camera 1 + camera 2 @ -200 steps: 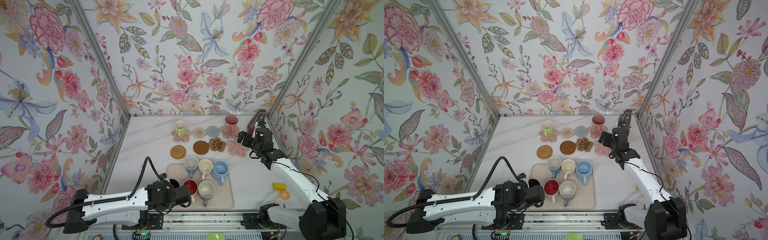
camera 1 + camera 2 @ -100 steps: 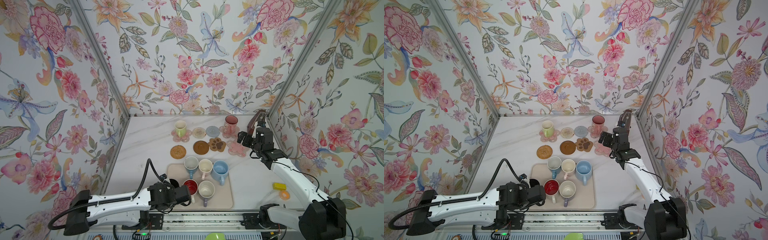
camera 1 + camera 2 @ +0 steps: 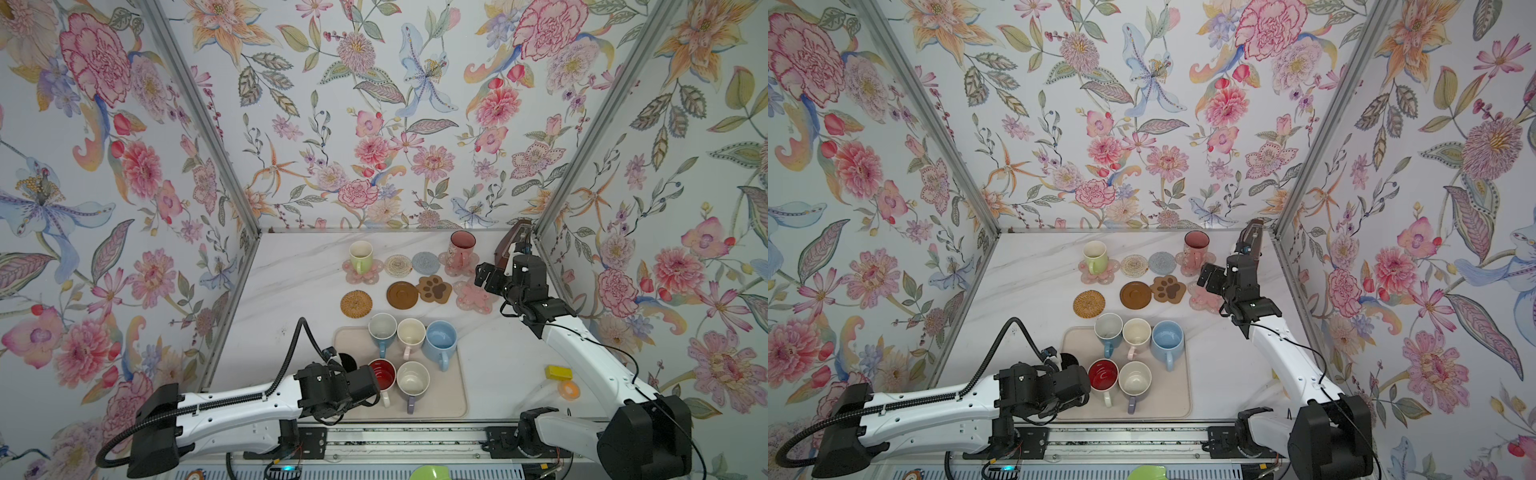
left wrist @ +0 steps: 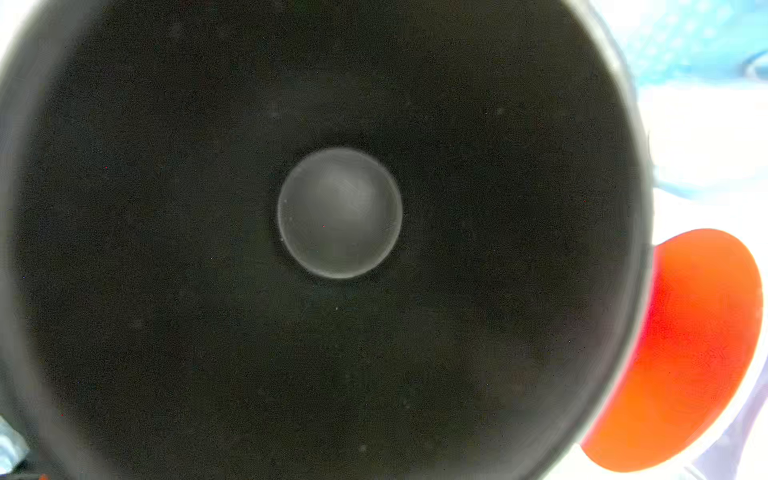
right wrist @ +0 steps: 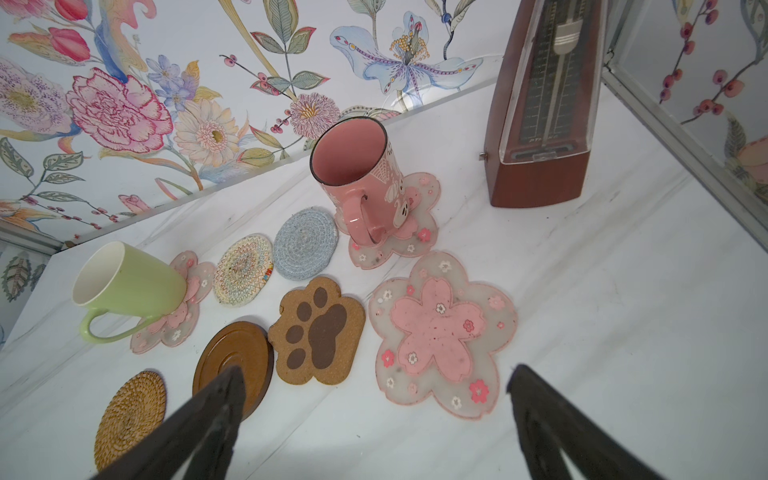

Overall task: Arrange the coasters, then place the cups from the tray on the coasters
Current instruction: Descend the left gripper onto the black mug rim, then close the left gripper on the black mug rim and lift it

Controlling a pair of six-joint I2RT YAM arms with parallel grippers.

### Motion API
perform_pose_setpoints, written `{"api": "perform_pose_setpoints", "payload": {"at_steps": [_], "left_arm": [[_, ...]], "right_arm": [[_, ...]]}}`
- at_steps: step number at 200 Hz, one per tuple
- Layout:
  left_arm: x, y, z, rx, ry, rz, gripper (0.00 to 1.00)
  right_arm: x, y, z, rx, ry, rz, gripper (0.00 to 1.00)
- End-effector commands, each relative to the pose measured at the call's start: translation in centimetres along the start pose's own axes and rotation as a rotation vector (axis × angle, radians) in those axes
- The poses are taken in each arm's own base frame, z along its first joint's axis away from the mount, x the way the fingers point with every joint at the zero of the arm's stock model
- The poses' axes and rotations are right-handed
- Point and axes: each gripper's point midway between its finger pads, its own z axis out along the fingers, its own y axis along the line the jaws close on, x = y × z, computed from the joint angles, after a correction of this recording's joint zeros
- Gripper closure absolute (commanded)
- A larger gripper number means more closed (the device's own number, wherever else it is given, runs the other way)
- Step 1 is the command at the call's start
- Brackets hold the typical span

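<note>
Left arm has pushed further across the near-left corner of the tray [image 3: 449, 399]. Its wrist housing now overlaps the rim of the red-inside mug [image 3: 382, 374] in both top views. Black mug: shifted slightly up in both top views. Right arm, other mugs and coasters: no shift.

Key relation: the black mug [image 4: 340, 212] is directly under the left end effector [image 3: 363, 384]. The left wrist view looks straight down its bore with the base disc near centre, so I judge the mug upright and lined up with the tool. It stands on the tray just beside the red-inside mug. The left arm is much the nearer one.

Left end effector state: can't tell. The fingers are hidden by the housing in the top views and absent from the wrist view.

Right end effector [image 5: 376, 370]: jaws wide apart and empty, hovering over the bench [image 3: 299, 291] by the free pink flower coaster [image 5: 440, 336], well apart from the tray.

Light green mug [image 3: 360, 257] and pink patterned mug [image 3: 462, 249] each stand on a flower coaster. Six coasters are bare.

Likely next: lift straight up, since the red-inside mug is close alongside. The rattan coaster [image 3: 356, 304], past the tray's far-left corner, is the nearest free spot.
</note>
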Motion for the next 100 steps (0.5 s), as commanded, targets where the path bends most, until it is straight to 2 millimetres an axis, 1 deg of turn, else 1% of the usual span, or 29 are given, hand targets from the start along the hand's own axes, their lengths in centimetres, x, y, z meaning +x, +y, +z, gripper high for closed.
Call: {"api": "perform_pose_setpoints", "payload": {"at_steps": [1,28,47,100], "left_arm": [[-0.3,2.1,0.1,-0.073,-0.004,0.047,0.62],[-0.6,2.7,-0.1,-0.089,-0.011,0.066,0.65],[-0.6,3.0,0.1,-0.095,-0.008,0.069,0.67],[-0.8,3.2,0.2,-0.096,-0.002,0.083,0.81]], "right_arm": [[1.0,-0.4,0.5,0.007,0.029,-0.003,0.01],[1.2,-0.5,0.5,0.009,0.033,-0.002,0.01],[1.2,-0.6,0.4,0.014,0.033,-0.001,0.01],[1.3,-0.6,0.5,0.013,0.035,0.0,0.01]]}}
